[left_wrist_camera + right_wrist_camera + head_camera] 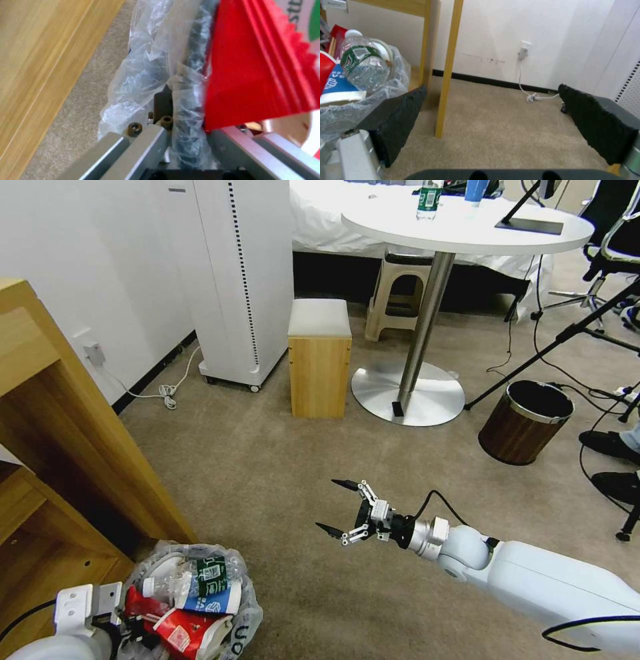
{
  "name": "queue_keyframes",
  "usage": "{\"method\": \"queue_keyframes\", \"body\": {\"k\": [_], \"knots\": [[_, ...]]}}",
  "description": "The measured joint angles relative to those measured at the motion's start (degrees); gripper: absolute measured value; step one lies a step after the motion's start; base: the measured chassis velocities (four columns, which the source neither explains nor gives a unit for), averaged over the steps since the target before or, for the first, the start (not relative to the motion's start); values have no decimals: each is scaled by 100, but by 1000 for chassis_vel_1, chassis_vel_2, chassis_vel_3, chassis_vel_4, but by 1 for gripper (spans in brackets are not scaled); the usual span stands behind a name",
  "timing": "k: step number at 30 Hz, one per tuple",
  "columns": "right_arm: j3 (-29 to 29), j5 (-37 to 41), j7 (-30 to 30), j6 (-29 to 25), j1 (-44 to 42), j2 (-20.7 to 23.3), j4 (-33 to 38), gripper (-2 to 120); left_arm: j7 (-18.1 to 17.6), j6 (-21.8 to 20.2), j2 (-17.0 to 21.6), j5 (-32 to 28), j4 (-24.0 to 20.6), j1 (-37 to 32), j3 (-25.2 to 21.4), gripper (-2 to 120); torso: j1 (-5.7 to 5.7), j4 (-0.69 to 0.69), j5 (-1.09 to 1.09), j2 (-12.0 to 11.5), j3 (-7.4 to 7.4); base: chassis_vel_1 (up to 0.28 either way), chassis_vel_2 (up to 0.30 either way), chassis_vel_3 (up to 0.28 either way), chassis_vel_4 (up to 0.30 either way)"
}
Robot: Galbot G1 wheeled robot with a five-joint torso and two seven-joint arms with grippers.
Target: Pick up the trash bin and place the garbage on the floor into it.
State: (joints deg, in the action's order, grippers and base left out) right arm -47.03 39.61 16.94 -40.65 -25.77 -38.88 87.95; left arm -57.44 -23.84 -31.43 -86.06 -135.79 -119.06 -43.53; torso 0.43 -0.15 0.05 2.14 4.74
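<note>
Bin: trash bin [233, 617] held off the floor [280, 473] beside the wooden shelf, garbage [193, 587] heaped inside.
Left claw [173, 110]: pinched on its rim; kept level.
Right claw [340, 508]: spread, empty; floor scanned for leftovers.

Black letters "UO" printed on the crinkly translucent white bag [241, 628] lining the small round bin. White letters "VE" on a blue-white carton [337, 83]. Other labels unreadable.

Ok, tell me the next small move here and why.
Probably set the trash bin down upright on the floor. The left tool grips its bagged rim, the bin already holds the bottle and cartons, and the right tool hangs open, empty, over bare carpet.
</note>
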Motion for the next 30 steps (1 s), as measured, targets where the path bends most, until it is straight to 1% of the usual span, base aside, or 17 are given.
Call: {"method": "queue_keyframes", "body": {"k": [2,3,5,6,9,10,12,13,14,17,18,20,22,23,27,30], "knots": [[-15,2,0,-1,15,18,10,100,-64,45,-62,5,18,23,10,0,0,-1,4,0,0,0,0,0,0],[-45,2,-4,-2,41,44,19,100,-159,130,-155,17,25,54,26,0,0,1,2,0,0,0,0,0,0],[-80,2,-20,-2,75,57,26,100,-243,208,-297,104,34,62,46,0,0,0,-3,1,0,0,0,0,0],[-80,2,-20,-2,75,57,26,100,-243,208,-297,104,34,62,46,0,0,0,-3,1,0,0,0,0,0],[-151,-6,-71,10,109,40,48,100,-340,277,-578,248,41,6,67,0,-1,1,-1,1,0,0,0,0,0],[-151,-6,-71,10,109,40,48,100,-340,277,-578,248,41,6,67,0,-1,1,-1,1,0,0,0,0,0],[-222,-88,-164,25,91,-28,100,100,-455,278,-1079,391,45,-23,113,0,-1,4,-1,1,-1,0,0,0,0],[-222,-88,-164,25,91,-28,100,100,-455,278,-1079,391,45,-23,113,0,-1,4,-1,1,-1,0,0,0,0],[-227,-103,-176,24,79,-29,106,100,-479,290,-1173,444,73,-32,115,0,-1,3,0,1,-1,0,0,0,0],[-226,-133,-182,0,54,19,105,100,-546,369,-1626,580,181,-3,133,0,-1,2,3,1,-1,0,0,0,0],[-226,-133,-182,0,54,19,105,100,-546,369,-1626,580,181,-3,133,0,-1,2,3,1,-1,0,0,0,0],[-197,-133,-144,-37,21,88,105,100,-508,391,-1958,669,269,-6,109,0,-2,5,7,2,-2,0,0,0,0],[-179,-134,-119,-52,0,105,105,100,-506,398,-2023,660,270,15,95,0,-2,4,6,2,-2,0,0,0,0],[-149,-144,-82,-72,-53,140,108,100,-522,400,-2137,546,281,108,54,0,-2,5,2,2,-2,0,0,0,0],[-135,-260,-64,-106,-165,228,147,100,-548,438,-2190,458,304,185,33,0,-1,0,-1,1,-1,0,0,0,0],[-141,-321,-69,-122,-197,277,183,100,-550,424,-2281,470,294,180,31,0,-2,1,-1,2,-1,0,0,0,0]]}}
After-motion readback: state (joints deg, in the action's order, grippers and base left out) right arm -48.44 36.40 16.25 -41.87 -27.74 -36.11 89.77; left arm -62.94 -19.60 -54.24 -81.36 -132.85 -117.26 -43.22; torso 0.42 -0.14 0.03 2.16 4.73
